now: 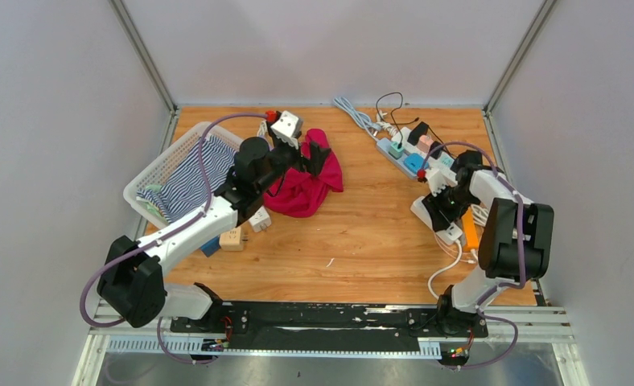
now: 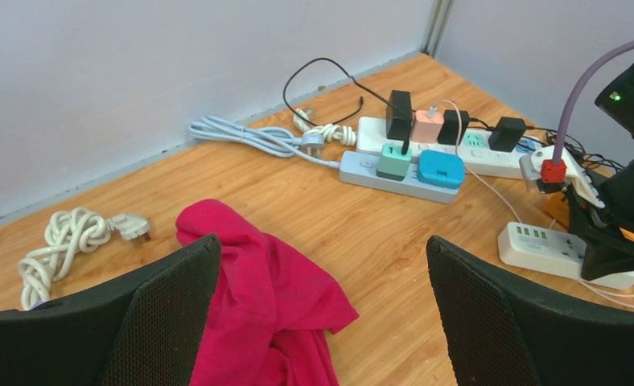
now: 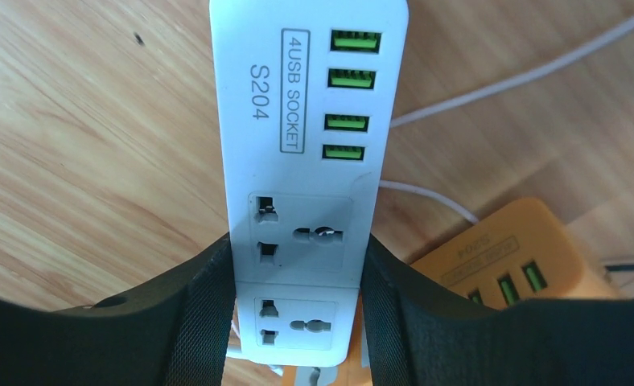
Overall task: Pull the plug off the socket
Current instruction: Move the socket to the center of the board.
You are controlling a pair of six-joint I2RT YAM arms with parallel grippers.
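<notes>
My right gripper (image 3: 296,257) is shut on the sides of a white socket strip (image 3: 298,96) marked S204, which lies flat on the wooden table at the right (image 1: 423,211). Its two outlets and green USB ports that show hold no plug. At the back right, a grey strip (image 2: 362,170) carries a teal plug (image 2: 394,161) and a blue plug (image 2: 441,169). A white strip (image 2: 479,157) behind it carries black and pink plugs. My left gripper (image 2: 320,241) hangs open over a red cloth (image 2: 257,281), with nothing between its fingers.
An orange USB strip (image 3: 499,257) lies right beside the held one. A white basket (image 1: 165,169) with striped cloth stands at the left. Two loose adapters (image 1: 259,219) lie by the left arm. A coiled white cable (image 2: 64,241) lies near the back wall.
</notes>
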